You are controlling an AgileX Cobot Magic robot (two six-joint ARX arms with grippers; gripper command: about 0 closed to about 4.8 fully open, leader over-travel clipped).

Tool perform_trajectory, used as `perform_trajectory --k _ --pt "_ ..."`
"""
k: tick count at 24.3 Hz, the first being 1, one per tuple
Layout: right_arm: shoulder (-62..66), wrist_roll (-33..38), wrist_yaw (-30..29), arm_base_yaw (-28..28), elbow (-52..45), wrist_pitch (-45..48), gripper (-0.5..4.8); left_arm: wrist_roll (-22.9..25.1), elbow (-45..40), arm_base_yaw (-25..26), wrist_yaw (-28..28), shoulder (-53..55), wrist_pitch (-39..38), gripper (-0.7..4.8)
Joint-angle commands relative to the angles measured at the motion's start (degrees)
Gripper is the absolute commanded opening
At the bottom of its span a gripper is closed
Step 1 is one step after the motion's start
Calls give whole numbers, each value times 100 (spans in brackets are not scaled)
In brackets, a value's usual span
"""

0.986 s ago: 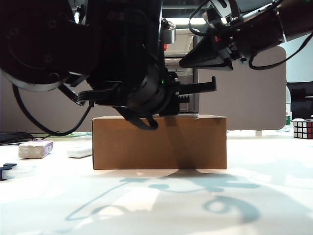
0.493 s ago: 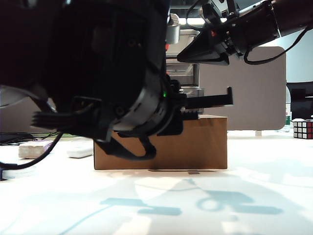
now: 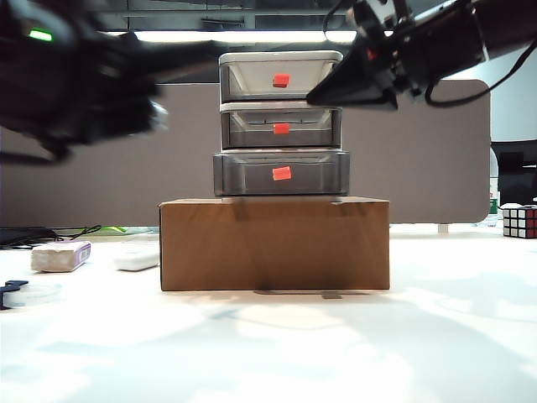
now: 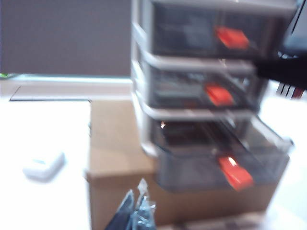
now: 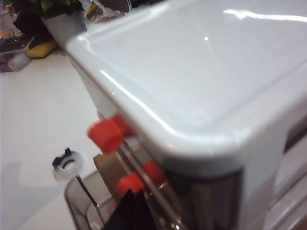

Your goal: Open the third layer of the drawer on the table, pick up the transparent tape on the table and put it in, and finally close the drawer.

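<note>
The white table (image 3: 352, 353) bears a cardboard box (image 3: 274, 243), by which the drawer cabinet (image 3: 281, 126) is raised. Its third layer (image 3: 281, 174) is pulled out, ready for loading. The left gripper (image 4: 135, 215), clenched and empty, is lifted away; the right gripper (image 5: 128, 213), seemingly shut, is held beside the cabinet's top. The transparent tape (image 3: 23, 293) lies far left.

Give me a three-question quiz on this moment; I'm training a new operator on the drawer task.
1. True or false: the third layer of the drawer is pulled out.
2. What does the drawer stand on: A the table, B a cardboard box, C a Rubik's cube?
3. Where is the transparent tape?

Key: 1 true. 2 B. 3 On the table at the exterior view's far left, untouched; the left gripper is shut and empty, the right gripper hovers by the drawer's top.
</note>
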Motion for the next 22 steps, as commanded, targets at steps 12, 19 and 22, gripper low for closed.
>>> perform_trajectory --k 12,19,22 --pt "-579 -98 -450 9 26 -1027 -5 702 356 7025 9245 -1716 -4127 -5" --pt "-579 -175 -459 9 26 -1180 -5 3018 356 7757 9976 -1117 -5250 -5" --pt "-579 -179 -461 9 26 -1255 -5 3510 356 7757 9766 -704 -5298 195"
